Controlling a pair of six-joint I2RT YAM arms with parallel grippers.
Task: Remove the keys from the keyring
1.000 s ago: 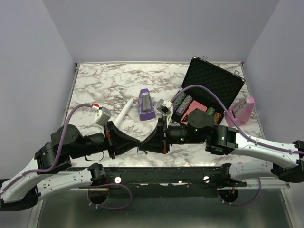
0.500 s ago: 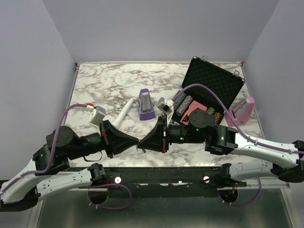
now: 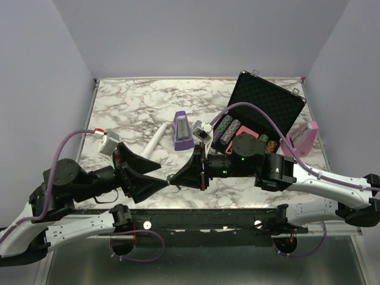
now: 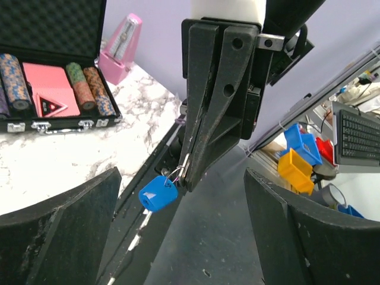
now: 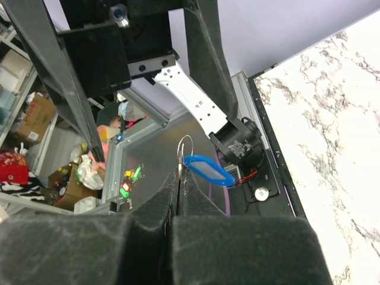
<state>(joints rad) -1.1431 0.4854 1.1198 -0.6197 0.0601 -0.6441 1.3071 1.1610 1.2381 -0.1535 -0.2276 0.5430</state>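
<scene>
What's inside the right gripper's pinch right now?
A key on the keyring, a thin wire loop, is clamped in the shut right gripper. The ring's blue tag hangs free just past the tips. The clamped part of the key is covered, and its thin metal edge is visible in the right wrist view.

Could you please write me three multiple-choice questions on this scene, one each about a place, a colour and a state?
1. Where does the pink metronome stand?
A) right of the open case
B) inside it
C) on its lid

2. What colour is the tag on the keyring?
A) red
B) blue
C) green

3. How is the left hand?
A) shut on the tag
B) shut on nothing
C) open

Answers:
1 A, the top view shows it beside the case's right side.
2 B, both wrist views show it blue.
3 C, its fingers stand wide apart, while the right hand pinches a key on the keyring.
</scene>
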